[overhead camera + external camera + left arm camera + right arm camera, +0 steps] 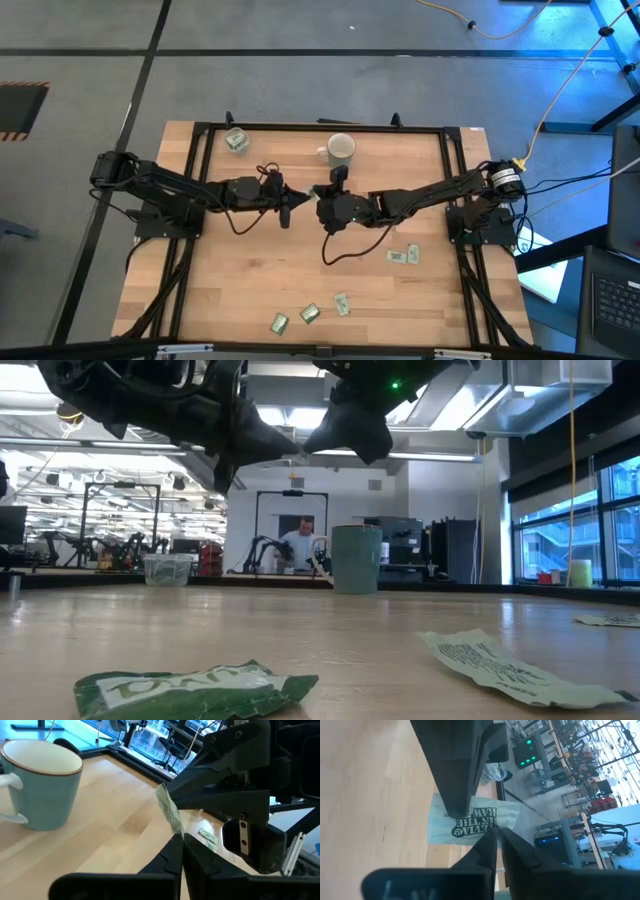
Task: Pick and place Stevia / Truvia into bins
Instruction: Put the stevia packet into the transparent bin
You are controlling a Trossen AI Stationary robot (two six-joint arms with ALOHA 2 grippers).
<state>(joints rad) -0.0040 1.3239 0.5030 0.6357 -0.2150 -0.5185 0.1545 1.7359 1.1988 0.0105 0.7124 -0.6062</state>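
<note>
The pale wooden surface [250, 270] carries the pale whitish-green ceramic mug [341, 149] near its far edge. Just in front of the mug, the two dark arms meet above the surface. The left hand [298, 201] and the right hand [322, 192] are each closed on the same green-and-white paper Stevia sachet [470, 818], held in the air between them. A small clear plastic cup [236, 140] stands well apart from the mug, along the same far edge. More loose sachets [403, 257] lie scattered far from the mug, toward the near edge.
</note>
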